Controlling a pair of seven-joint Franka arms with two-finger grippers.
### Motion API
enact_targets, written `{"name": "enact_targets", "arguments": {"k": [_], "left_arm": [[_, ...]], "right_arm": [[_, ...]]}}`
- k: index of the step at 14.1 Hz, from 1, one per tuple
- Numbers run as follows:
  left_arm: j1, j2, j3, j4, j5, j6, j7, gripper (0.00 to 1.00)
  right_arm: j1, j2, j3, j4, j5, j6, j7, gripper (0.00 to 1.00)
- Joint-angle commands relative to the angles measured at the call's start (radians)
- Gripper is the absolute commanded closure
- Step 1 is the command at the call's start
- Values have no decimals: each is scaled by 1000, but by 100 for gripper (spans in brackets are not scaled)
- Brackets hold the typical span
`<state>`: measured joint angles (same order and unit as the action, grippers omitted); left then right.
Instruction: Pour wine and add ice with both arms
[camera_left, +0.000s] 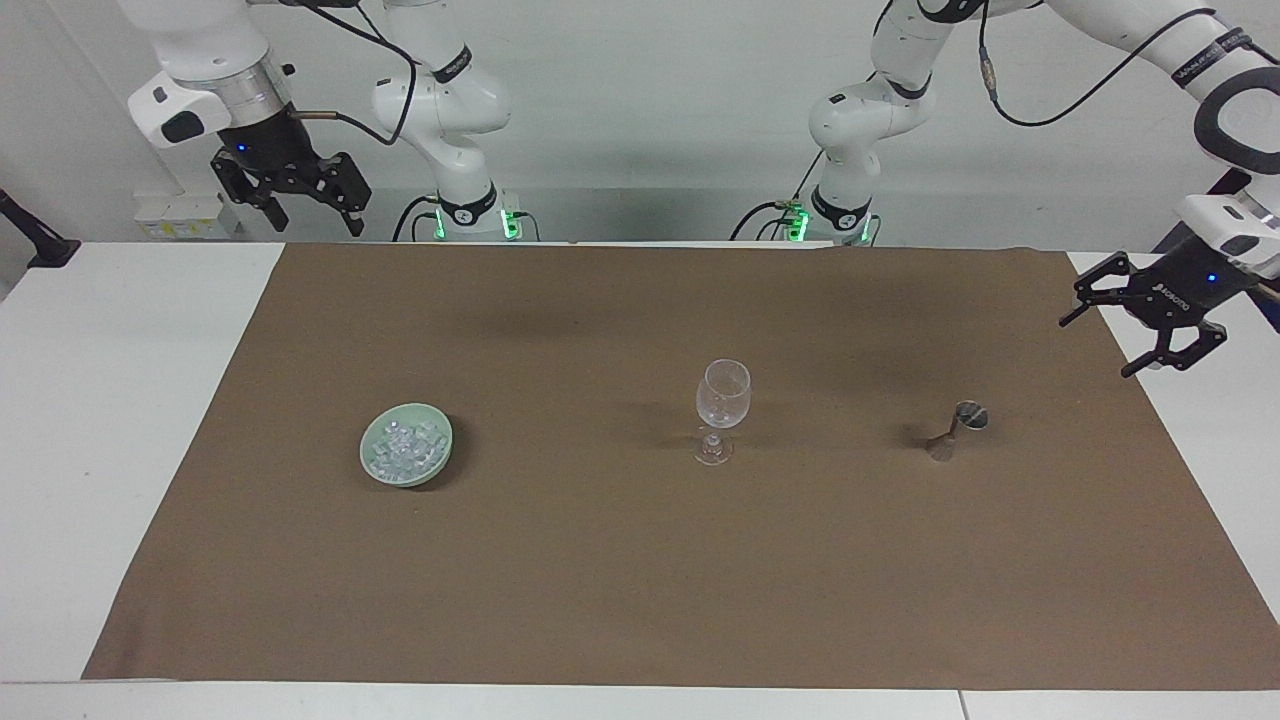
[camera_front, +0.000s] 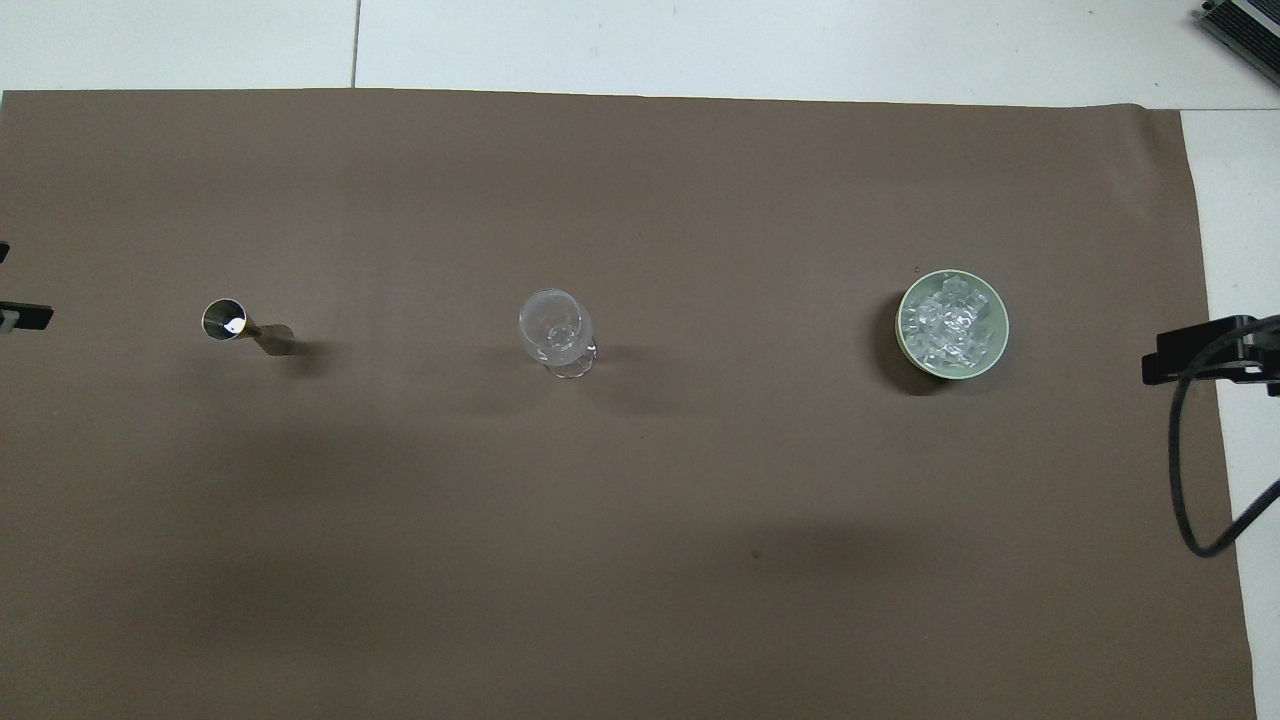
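A clear stemmed wine glass (camera_left: 722, 405) (camera_front: 556, 330) stands upright mid-mat. The ice (camera_left: 405, 447) (camera_front: 948, 322) fills a pale green bowl (camera_left: 372, 465) (camera_front: 999, 345) toward the right arm's end. A small metal jigger (camera_left: 958, 428) (camera_front: 245, 325) stands toward the left arm's end. No wine shows, and I cannot tell what the jigger holds. My left gripper (camera_left: 1097, 347) hangs open and turned sideways over the mat's edge beside the jigger, apart from it; only its tip (camera_front: 25, 318) shows from above. My right gripper (camera_left: 318, 225) (camera_front: 1200, 355) waits open, high over the mat's edge.
A brown mat (camera_left: 640, 580) covers most of the white table (camera_left: 100, 400). A black cable loop (camera_front: 1185, 480) hangs from the right arm. A black stand (camera_left: 35, 240) sits at the table's edge near the right arm.
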<state>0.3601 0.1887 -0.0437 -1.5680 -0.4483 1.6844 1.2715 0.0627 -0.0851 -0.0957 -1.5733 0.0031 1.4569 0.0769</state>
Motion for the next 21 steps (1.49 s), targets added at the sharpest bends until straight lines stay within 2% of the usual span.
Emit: {"name": "enact_targets", "arguments": {"k": [1, 3, 6, 9, 12, 15, 21], "left_arm": [[43, 21, -8, -14, -96, -12, 204, 0], [72, 76, -7, -1, -186, -96, 326, 0], [114, 165, -10, -6, -291, -107, 546, 0], [144, 216, -12, -15, -340, -121, 678, 0], [189, 335, -25, -11, -418, -213, 758, 0], [203, 428, -36, -7, -539, -239, 865, 0], [221, 543, -68, -4, -656, -273, 950, 0]], "right_arm": [[-15, -16, 8, -14, 26, 14, -14, 0], [-15, -16, 8, -14, 26, 14, -14, 0], [-15, -16, 8, -14, 26, 14, -14, 0], [-15, -16, 8, -14, 26, 14, -14, 0], [-15, -16, 8, -14, 26, 14, -14, 0], [-15, -16, 8, -14, 26, 14, -14, 0], [-15, -16, 8, -14, 26, 14, -14, 0]]}}
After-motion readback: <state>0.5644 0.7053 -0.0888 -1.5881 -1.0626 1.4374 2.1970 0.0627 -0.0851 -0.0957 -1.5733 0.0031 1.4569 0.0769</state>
